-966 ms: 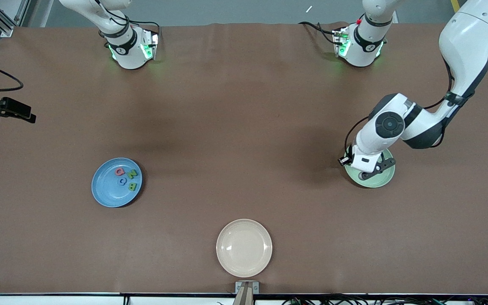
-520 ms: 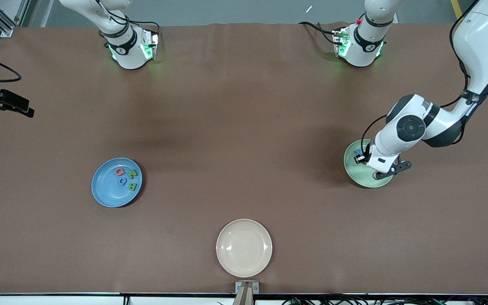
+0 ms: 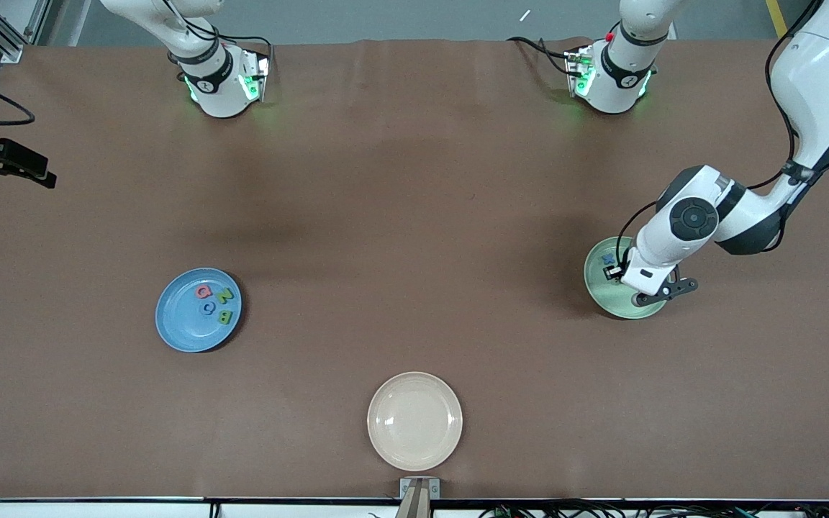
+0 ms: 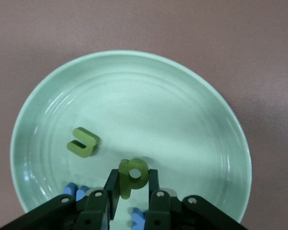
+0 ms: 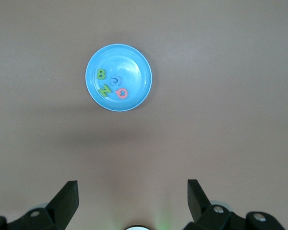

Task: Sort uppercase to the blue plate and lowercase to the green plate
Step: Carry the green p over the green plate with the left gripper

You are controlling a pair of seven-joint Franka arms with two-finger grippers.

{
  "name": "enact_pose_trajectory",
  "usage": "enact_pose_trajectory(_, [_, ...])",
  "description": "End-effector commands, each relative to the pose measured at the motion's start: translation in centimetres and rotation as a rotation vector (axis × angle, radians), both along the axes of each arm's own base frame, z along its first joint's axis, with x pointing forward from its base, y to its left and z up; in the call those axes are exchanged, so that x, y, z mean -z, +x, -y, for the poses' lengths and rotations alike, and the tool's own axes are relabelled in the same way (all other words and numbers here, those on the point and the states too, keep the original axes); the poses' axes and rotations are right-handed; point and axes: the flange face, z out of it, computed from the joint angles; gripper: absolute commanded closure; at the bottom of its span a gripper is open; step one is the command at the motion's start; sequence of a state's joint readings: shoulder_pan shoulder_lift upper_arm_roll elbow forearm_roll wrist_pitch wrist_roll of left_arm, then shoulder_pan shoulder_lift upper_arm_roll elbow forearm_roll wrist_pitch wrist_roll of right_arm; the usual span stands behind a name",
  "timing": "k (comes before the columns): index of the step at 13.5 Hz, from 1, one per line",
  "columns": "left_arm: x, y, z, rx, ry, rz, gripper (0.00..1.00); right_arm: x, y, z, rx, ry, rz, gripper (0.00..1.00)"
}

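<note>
Final placement: left claw, pinched on green p, hangs over green plate; release should follow; right claw waits spread wide, empty, above the bench.

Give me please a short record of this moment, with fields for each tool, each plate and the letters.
left tool: over the green plate, shut on the green p
right tool: open, holds nothing, high above the table; the arm waits
green plate: toward the left arm's end; green u lies in it, also blue letters, partly hidden by the tool
blue plate: toward the right arm's end; holds B, N, Q and a blue capital
cream plate: nearest the front camera, no letters in it
</note>
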State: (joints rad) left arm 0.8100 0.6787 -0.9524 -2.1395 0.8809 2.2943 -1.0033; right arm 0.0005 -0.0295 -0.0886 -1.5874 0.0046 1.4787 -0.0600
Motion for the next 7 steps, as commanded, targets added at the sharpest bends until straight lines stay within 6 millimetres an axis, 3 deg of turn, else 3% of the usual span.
enact_pose_trajectory(1, [0.24, 0.53, -0.16, 0.006, -0.007, 0.025, 0.95, -0.52, -1.11, -0.24, 0.004, -0.011, 0.014, 0.00])
enact_pose_trajectory(7, [0.90, 0.80, -0.50, -0.001, -0.031, 0.033, 0.90, -1.28, -1.70, -0.16, 0.006, -0.011, 0.023, 0.00])
